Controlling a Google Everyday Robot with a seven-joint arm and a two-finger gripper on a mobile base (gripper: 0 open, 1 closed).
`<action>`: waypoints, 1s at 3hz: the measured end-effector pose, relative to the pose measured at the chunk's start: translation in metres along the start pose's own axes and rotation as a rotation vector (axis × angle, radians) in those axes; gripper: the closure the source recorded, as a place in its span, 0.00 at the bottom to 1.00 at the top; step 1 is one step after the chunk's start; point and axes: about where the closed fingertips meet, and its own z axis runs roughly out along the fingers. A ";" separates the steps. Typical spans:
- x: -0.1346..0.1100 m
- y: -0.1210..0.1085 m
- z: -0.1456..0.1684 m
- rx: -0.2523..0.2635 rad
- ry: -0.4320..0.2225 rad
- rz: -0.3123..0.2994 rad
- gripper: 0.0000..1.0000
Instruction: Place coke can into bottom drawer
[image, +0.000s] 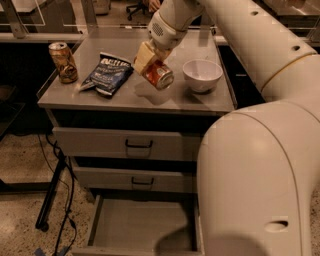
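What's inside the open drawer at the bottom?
Only bare grey floor shows in the bottom drawer; the robot's arm hides its right part. The gripper holds the coke can above the countertop.

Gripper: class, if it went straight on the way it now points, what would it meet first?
The gripper, shut on the coke can, points downward. It would probably press the can onto the cabinet top between the chip bag and white bowl; depth is unclear.

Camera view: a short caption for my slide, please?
The gripper holds the coke can above the cabinet top; bottom drawer open.
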 end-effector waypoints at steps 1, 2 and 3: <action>0.001 0.009 -0.002 0.021 0.007 -0.020 1.00; 0.024 0.025 -0.008 0.015 0.019 -0.004 1.00; 0.056 0.042 0.001 -0.008 0.043 0.036 1.00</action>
